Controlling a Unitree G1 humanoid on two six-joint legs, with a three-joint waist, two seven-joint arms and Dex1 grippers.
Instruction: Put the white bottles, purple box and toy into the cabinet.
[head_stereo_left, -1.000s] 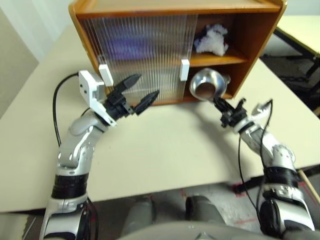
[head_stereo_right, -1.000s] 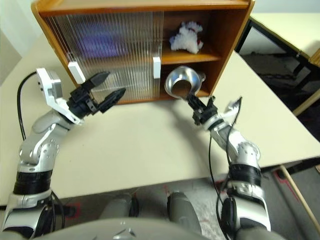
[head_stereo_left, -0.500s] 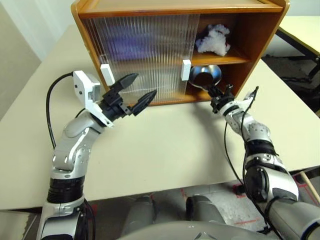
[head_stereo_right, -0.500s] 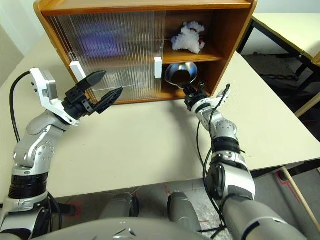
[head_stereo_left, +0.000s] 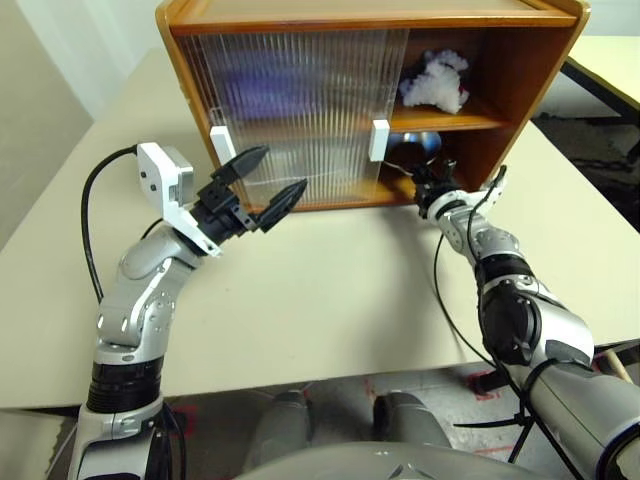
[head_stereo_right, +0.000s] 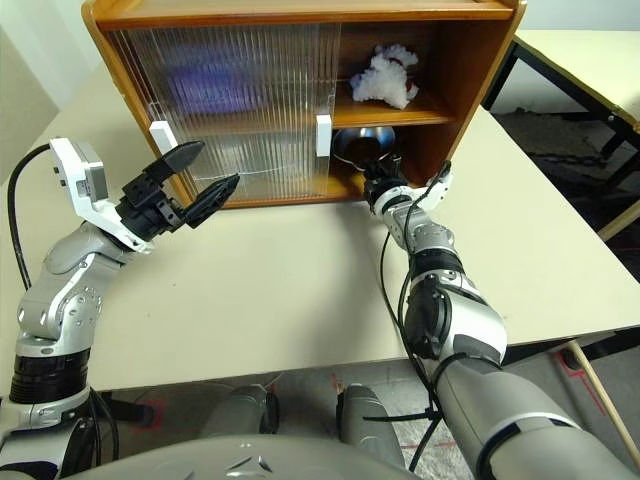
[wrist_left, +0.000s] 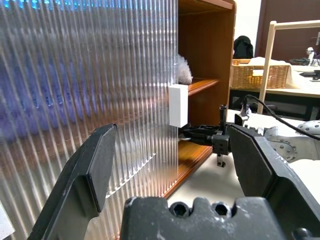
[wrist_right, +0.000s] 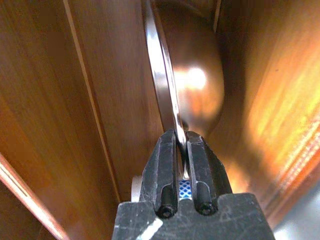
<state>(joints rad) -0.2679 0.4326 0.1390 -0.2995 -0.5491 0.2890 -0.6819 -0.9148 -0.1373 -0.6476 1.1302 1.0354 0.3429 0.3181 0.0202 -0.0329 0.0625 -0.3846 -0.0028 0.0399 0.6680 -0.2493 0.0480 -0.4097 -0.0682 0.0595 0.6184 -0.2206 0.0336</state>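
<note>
From my left eye, the cabinet (head_stereo_left: 300, 110) stands at the far side of the table (head_stereo_left: 330, 290), its ribbed sliding doors covering the left part and leaving the right bay open. The toy (head_stereo_left: 433, 82) sits on the upper shelf of that open bay, and a purple blur behind the ribbed door is most likely the purple box (head_stereo_left: 262, 82); I cannot make out the white bottles. My right gripper (head_stereo_left: 424, 177) reaches into the lower shelf opening, clamped on the rim of a metal dish (head_stereo_left: 420, 147), so this arm is the one already inside; the free shelf space lies straight ahead of it, deeper in. My left gripper (head_stereo_left: 262, 176) hangs in front of the doors with its fingers spread wide and nothing in it, near the left white handle (head_stereo_left: 222, 145). My right eye gives the same layout, the dish dark under the upper shelf, just beside the right handle (head_stereo_right: 323, 134). My left wrist view faces the ribbed door (wrist_left: 90, 90) between wide-apart fingers, the right gripper beyond at the shelf edge. My right wrist view has the fingers pinched on the dish's thin rim (wrist_right: 167, 95), the bowl standing on edge, wood on both sides. I can read no writing or brand anywhere.
</note>
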